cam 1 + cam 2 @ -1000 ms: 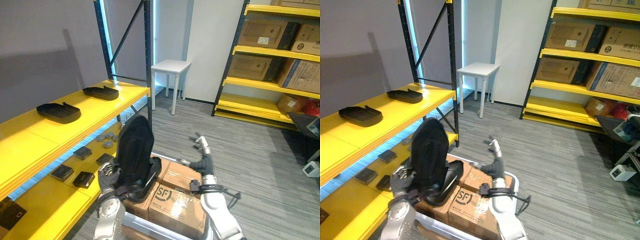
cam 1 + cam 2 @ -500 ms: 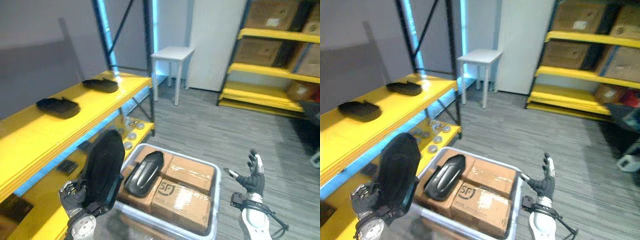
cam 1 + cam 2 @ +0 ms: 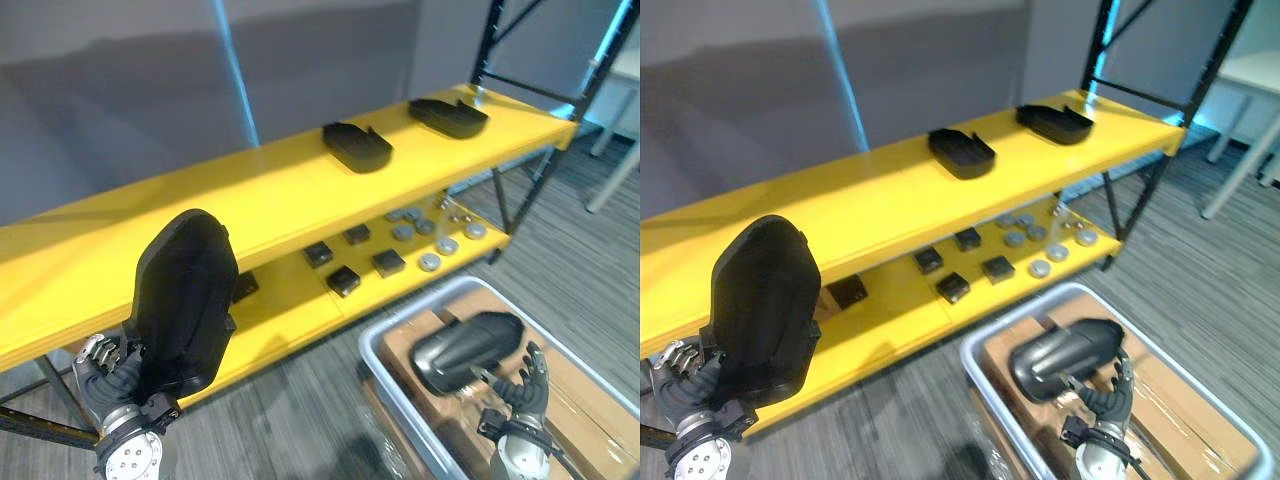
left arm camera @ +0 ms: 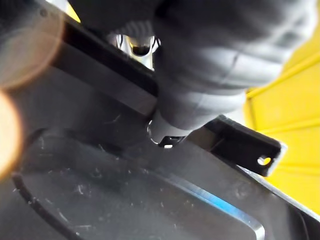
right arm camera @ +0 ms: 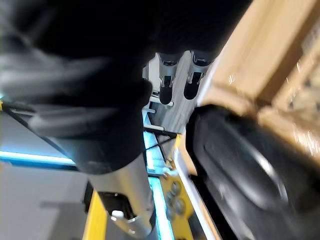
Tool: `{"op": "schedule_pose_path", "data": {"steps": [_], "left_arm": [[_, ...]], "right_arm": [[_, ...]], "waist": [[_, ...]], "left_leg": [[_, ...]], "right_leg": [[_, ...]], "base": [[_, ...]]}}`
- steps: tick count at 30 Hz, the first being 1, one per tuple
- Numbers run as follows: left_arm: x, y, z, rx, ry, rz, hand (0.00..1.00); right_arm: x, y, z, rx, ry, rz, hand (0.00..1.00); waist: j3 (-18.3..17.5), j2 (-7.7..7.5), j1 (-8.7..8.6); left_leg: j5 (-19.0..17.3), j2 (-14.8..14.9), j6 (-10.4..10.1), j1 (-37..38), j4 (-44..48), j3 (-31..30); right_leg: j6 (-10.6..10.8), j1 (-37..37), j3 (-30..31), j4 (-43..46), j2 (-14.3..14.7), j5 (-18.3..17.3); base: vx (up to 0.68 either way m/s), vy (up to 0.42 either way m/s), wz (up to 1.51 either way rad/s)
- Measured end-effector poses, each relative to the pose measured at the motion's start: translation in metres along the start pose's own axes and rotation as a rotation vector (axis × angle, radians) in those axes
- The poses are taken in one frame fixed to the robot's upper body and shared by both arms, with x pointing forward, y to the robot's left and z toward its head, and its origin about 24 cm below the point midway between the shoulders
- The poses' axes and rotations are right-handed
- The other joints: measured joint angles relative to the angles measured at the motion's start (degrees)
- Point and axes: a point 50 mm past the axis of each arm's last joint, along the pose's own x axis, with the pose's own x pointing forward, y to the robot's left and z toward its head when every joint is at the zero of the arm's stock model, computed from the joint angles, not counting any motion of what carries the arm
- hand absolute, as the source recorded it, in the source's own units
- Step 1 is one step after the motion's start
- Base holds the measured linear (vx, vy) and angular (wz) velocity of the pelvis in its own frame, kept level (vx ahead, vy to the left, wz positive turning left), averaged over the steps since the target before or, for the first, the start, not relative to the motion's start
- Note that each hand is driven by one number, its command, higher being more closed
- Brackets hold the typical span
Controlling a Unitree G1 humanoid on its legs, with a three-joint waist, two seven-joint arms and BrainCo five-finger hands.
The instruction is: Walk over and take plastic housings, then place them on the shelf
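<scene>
One housing (image 3: pixel 185 300) stands long-axis upright above the clamped fingers of our left hand (image 3: pixel 108 368). Our right hand (image 3: pixel 523 392) spreads its fingers apart.

A plain grey wall (image 3: pixel 120 90) stood behind the long yellow shelf (image 3: pixel 270 200). A thin strip of pale blue light (image 3: pixel 237 75) slanted down the wall to the shelf's back edge. Under the top board lay a lower board (image 3: pixel 290 305), also yellow, and black uprights (image 3: pixel 487 40) carried both at the shelf's right end. Grey striped carpet (image 3: pixel 300 420) covered the floor along the shelf's front edge. Past the right end stood a white table (image 3: pixel 1250 75), seen in part.
</scene>
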Motion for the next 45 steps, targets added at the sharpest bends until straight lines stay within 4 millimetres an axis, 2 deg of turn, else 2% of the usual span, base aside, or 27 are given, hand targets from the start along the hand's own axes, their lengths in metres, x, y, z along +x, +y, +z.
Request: {"op": "schedule_pose_path", "data": {"steps": [1,2,3,4,5,6,7,8,9,11,12,13,14,15,16,17,18,23,25,28,32,35,39,42,45], "left_arm": [[0.005,-0.005,0.006,-0.018,-0.036,-0.027,1.00],[0.009,-0.007,0.009,-0.038,-0.050,-0.042,1.00],[0.012,-0.011,0.012,-0.069,-0.060,-0.059,1.00],[0.013,-0.016,0.014,-0.120,-0.065,-0.081,1.00],[0.012,-0.020,0.015,-0.167,-0.070,-0.110,1.00],[0.011,-0.023,0.019,-0.202,-0.085,-0.132,1.00],[0.014,-0.030,0.025,-0.275,-0.111,-0.171,1.00],[0.016,-0.037,0.029,-0.315,-0.123,-0.204,1.00],[0.016,-0.042,0.032,-0.355,-0.129,-0.231,1.00],[0.012,-0.042,0.029,-0.412,-0.102,-0.233,1.00],[0.012,-0.045,0.029,-0.442,-0.096,-0.246,1.00],[0.012,-0.048,0.029,-0.451,-0.093,-0.256,1.00],[0.012,-0.052,0.028,-0.467,-0.086,-0.275,1.00],[0.011,-0.057,0.027,-0.494,-0.071,-0.295,1.00],[0.010,-0.060,0.027,-0.509,-0.064,-0.304,1.00],[0.011,-0.065,0.026,-0.534,-0.054,-0.310,1.00],[0.012,-0.070,0.020,-0.556,-0.020,-0.309,1.00],[0.024,-0.102,0.006,-0.615,0.098,-0.303,1.00],[0.030,-0.118,0.010,-0.651,0.115,-0.299,1.00],[0.042,-0.139,0.015,-0.688,0.136,-0.293,1.00],[0.054,-0.168,0.026,-0.759,0.176,-0.311,1.00],[0.065,-0.190,0.034,-0.784,0.213,-0.325,1.00],[0.087,-0.208,0.051,-0.775,0.217,-0.297,1.00],[0.096,-0.217,0.064,-0.768,0.209,-0.294,1.00],[0.100,-0.220,0.065,-0.744,0.229,-0.273,1.00]], "right_arm": [[-0.001,-0.002,-0.006,0.015,0.034,-0.017,0.00],[-0.004,-0.005,-0.010,0.038,0.057,-0.034,0.00],[-0.007,-0.009,-0.014,0.063,0.079,-0.060,0.00],[-0.008,-0.022,-0.014,0.065,0.077,-0.099,0.00],[-0.010,-0.034,-0.013,0.060,0.068,-0.138,0.00],[-0.011,-0.042,-0.014,0.057,0.069,-0.167,0.00],[-0.014,-0.052,-0.016,0.047,0.075,-0.197,0.00],[-0.017,-0.059,-0.019,0.035,0.084,-0.216,0.00],[-0.020,-0.065,-0.020,0.021,0.088,-0.232,0.00],[-0.017,-0.065,-0.016,0.012,0.070,-0.217,0.00],[-0.016,-0.062,-0.015,0.011,0.064,-0.204,0.00],[-0.016,-0.062,-0.015,0.011,0.065,-0.204,0.00],[-0.017,-0.062,-0.016,0.010,0.069,-0.202,0.00],[-0.017,-0.063,-0.017,0.007,0.072,-0.207,0.00],[-0.018,-0.064,-0.018,0.004,0.075,-0.209,0.00],[-0.018,-0.063,-0.019,0.002,0.082,-0.200,0.00],[-0.022,-0.062,-0.022,0.000,0.095,-0.191,0.00],[-0.028,-0.057,-0.028,-0.015,0.121,-0.153,0.00],[-0.032,-0.054,-0.031,-0.029,0.129,-0.130,0.00],[-0.034,-0.040,-0.030,-0.038,0.124,-0.065,0.00],[-0.037,-0.025,-0.029,-0.040,0.120,0.009,0.00],[-0.036,-0.018,-0.026,-0.055,0.104,0.060,0.00],[-0.036,-0.009,-0.018,-0.072,0.060,0.123,0.00],[-0.038,-0.002,-0.017,-0.081,0.054,0.160,0.00],[-0.042,0.003,-0.019,-0.097,0.057,0.192,0.00]], "waist": [[0.6,0.36,-0.09],[1.1,0.11,-0.38],[1.7,0.02,-1.36],[2.0,-0.23,-2.49],[2.0,-0.22,-2.86],[1.9,-0.11,-2.99],[1.8,-0.18,-3.97],[1.6,-0.50,-4.69],[1.6,-1.15,-5.49],[0.6,0.17,-5.51],[0.6,0.22,-5.67],[0.8,-0.05,-5.84],[1.3,-0.93,-5.90],[1.2,-0.97,-6.23],[1.1,-0.65,-6.37],[1.1,0.19,-6.50],[0.7,0.44,-6.60],[0.8,0.32,-9.24],[1.0,0.30,-9.33],[2.3,0.32,-11.45],[3.6,0.44,-12.46],[5.2,0.72,-14.43],[7.2,0.97,-16.09],[8.4,1.08,-17.41],[9.0,1.25,-17.61]], "left_leg": [[0.1,-0.7,0.8,0.4,-1.5,-2.5],[0.7,-1.7,1.7,1.4,-3.4,-4.2],[1.9,-3.5,2.9,3.9,-6.9,-6.6],[3.3,-6.2,2.6,7.9,-11.6,-8.8],[4.1,-7.8,1.9,10.5,-14.1,-10.0],[4.2,-8.7,1.7,11.9,-15.6,-10.9],[4.0,-9.3,1.3,12.7,-16.3,-13.2],[3.8,-9.7,0.9,13.2,-16.6,-14.8],[2.9,-10.3,-0.6,14.7,-16.5,-16.1],[2.4,-8.1,-1.6,15.3,-16.5,-14.0],[2.2,-7.3,-2.8,15.7,-15.3,-12.2],[2.0,-6.9,-3.5,14.7,-12.5,-11.4],[1.4,-6.6,-3.5,13.1,-9.1,-9.5],[1.4,-6.1,-4.0,13.2,-14.5,-8.3],[1.9,-5.5,-3.3,13.2,-18.7,-8.2],[9.9,-3.9,-2.9,13.7,-23.8,-7.5],[10.4,-4.4,-2.4,14.6,-24.6,-6.8],[10.4,-6.1,-2.4,13.9,-25.0,-6.3],[10.4,-6.0,-2.4,14.0,-25.0,-5.3],[10.4,-5.6,-2.4,14.5,-25.0,-4.5],[10.2,-5.1,-2.5,14.0,-25.0,-1.7],[10.0,-4.6,-2.8,12.8,-24.9,-0.4],[10.0,-4.2,-2.8,11.5,-24.8,1.8],[10.0,-4.1,-2.8,10.4,-24.7,2.2],[10.0,-4.1,-2.8,10.3,-24.6,2.3]], "right_leg": [[3.6,-5.7,10.9,6.2,5.7,-6.5],[6.1,-8.0,16.7,9.0,10.2,-10.1],[7.1,-10.0,22.9,10.0,16.9,-15.6],[7.1,-11.2,26.3,6.8,22.4,-20.3],[6.8,-12.2,27.2,2.2,24.9,-22.5],[7.1,-13.3,28.8,-3.8,27.4,-23.3],[7.2,-14.6,31.3,-12.0,30.5,-22.9],[6.8,-15.3,32.6,-17.4,31.7,-20.8],[6.0,-15.3,32.4,-20.7,32.0,-13.7],[5.6,-12.9,32.3,-23.9,33.8,-13.5],[4.9,-11.3,32.4,-26.2,34.6,-13.0],[4.7,-10.0,32.4,-27.6,34.5,-12.8],[4.7,-7.3,33.1,-30.1,33.7,-12.4],[4.9,-5.8,33.4,-31.9,33.2,-12.1],[4.9,-5.4,33.4,-32.3,33.1,-12.1],[5.3,-4.8,33.7,-32.7,33.9,-12.2],[6.0,-4.2,33.9,-33.8,33.6,-11.6],[6.3,-4.2,34.2,-36.2,32.3,-10.9],[6.5,-4.3,35.3,-36.6,32.5,-10.6],[6.6,-4.4,36.3,-37.0,32.8,-10.6],[6.6,-6.8,40.2,-37.1,33.8,-10.6],[6.6,-8.4,41.8,-37.5,34.5,-10.1],[6.7,-11.0,44.8,-38.1,35.4,-8.5],[6.8,-12.2,45.2,-38.6,35.6,-7.4],[6.8,-12.4,45.8,-38.8,35.7,-6.8]], "base": [[0.20,0.161,1.23],[0.19,0.061,1.17],[0.23,0.063,1.37],[0.31,0.097,1.37],[0.34,0.107,1.08],[0.35,0.088,0.96],[0.37,0.013,1.08],[0.47,-0.054,1.23],[0.42,-0.082,0.80],[0.41,-0.062,-0.01],[0.38,-0.040,-0.26],[0.38,-0.019,-0.21],[0.31,0.010,-0.12],[0.25,0.015,-0.13],[0.15,0.051,-0.16],[0.18,0.141,-0.24],[0.21,0.169,-0.19],[0.11,0.115,-0.04],[0.07,0.029,-0.20],[0.04,-0.019,-0.26],[-0.02,-0.051,-0.50],[-0.05,-0.052,-0.29],[-0.08,-0.027,-0.40],[-0.09,-0.017,-0.14],[-0.10,-0.010,-0.09]]}}
